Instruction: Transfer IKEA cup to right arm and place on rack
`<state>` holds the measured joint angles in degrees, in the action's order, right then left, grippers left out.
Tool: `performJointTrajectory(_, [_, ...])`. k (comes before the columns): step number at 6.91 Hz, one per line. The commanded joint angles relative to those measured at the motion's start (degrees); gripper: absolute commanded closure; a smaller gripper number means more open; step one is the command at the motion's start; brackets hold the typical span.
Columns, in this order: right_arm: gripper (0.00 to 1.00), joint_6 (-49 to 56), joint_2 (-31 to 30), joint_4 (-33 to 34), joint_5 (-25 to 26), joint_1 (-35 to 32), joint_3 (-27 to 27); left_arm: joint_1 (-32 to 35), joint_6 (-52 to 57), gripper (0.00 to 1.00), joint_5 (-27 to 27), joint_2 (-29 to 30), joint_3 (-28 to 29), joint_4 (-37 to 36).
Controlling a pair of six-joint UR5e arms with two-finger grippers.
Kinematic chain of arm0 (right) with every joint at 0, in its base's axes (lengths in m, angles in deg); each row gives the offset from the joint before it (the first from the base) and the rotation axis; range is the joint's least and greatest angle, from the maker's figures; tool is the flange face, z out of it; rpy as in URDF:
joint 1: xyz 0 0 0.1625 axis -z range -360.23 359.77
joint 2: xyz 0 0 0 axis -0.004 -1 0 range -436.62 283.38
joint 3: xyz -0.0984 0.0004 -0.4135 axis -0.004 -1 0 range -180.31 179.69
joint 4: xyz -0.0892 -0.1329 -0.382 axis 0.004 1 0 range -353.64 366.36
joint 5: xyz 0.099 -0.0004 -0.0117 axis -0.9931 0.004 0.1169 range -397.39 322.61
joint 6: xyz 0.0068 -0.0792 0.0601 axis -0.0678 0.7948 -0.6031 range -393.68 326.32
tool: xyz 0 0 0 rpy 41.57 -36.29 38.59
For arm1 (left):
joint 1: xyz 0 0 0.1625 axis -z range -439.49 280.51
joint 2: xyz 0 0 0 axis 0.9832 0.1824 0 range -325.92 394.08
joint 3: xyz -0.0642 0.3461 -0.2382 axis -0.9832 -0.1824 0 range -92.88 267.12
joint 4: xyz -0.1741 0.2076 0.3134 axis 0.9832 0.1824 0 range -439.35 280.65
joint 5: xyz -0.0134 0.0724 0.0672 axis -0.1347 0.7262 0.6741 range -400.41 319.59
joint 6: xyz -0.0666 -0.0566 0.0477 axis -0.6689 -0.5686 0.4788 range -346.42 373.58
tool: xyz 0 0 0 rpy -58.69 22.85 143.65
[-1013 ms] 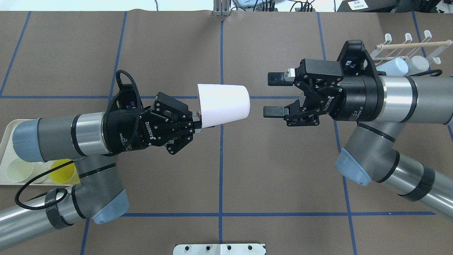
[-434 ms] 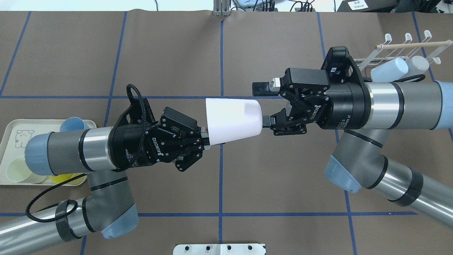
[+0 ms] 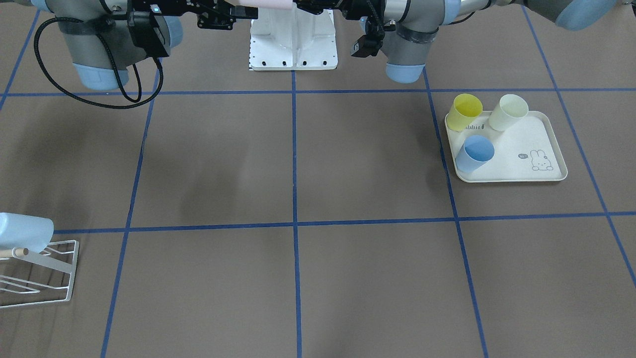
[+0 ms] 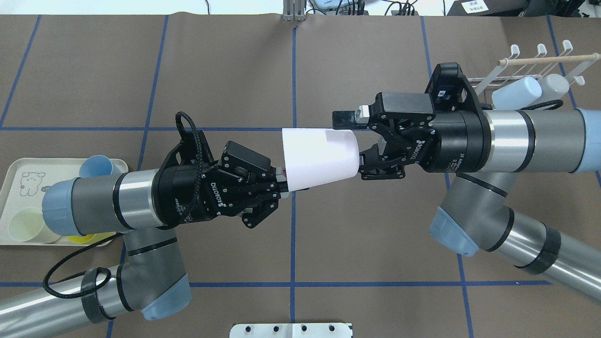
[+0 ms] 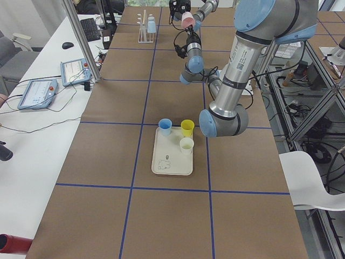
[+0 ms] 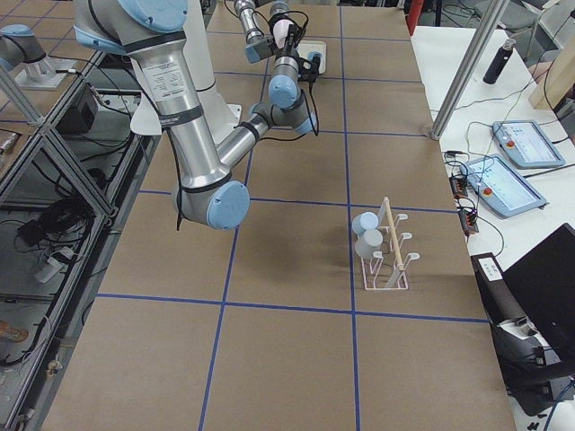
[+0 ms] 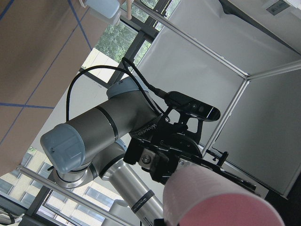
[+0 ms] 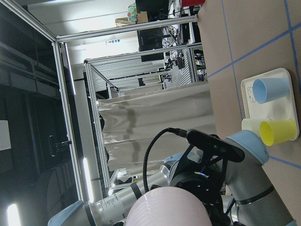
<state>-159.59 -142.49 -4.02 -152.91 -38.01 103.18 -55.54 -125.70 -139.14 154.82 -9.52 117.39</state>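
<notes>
So I've got the left gripper (image 4: pixel 281 180) clamped on the IKEA cup (image 4: pixel 319 157) at its rim, level in mid-air over the table's centre, base offered to the right gripper (image 4: pixel 352 141), whose jaws stand apart around that end, ready to close.

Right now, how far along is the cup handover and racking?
Done: the left tool holds the cup by its rim, aloft over mid-table. In hand: the open right tool straddles the cup's base, not yet closed. Left: right tool closes, left releases, then the cup goes on the rack, where two cups already sit.
</notes>
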Motion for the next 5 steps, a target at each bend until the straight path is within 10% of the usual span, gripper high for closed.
performJointTrajectory(1, [0.61, -0.03, -0.05, 0.0, 0.03, 0.08, 0.13, -0.22, 0.15, 1.0, 1.08, 0.03, 0.13, 0.04])
performJointTrajectory(2, [0.78, -0.12, -0.05, 0.0, 0.29, 0.08, 0.21, -0.22, 0.24, 0.88, 2.91, 0.03, 0.22, 0.04])
performJointTrajectory(4, [0.89, -0.12, -0.05, -0.08, 0.91, 0.08, 0.39, 0.22, 0.24, 0.09, 3.72, -0.41, -0.65, -0.31])
performJointTrajectory(5, [0.9, -0.12, -0.14, -0.08, 0.91, -0.01, 0.65, 0.48, 0.33, 0.08, 4.07, -1.81, -1.61, -0.31])
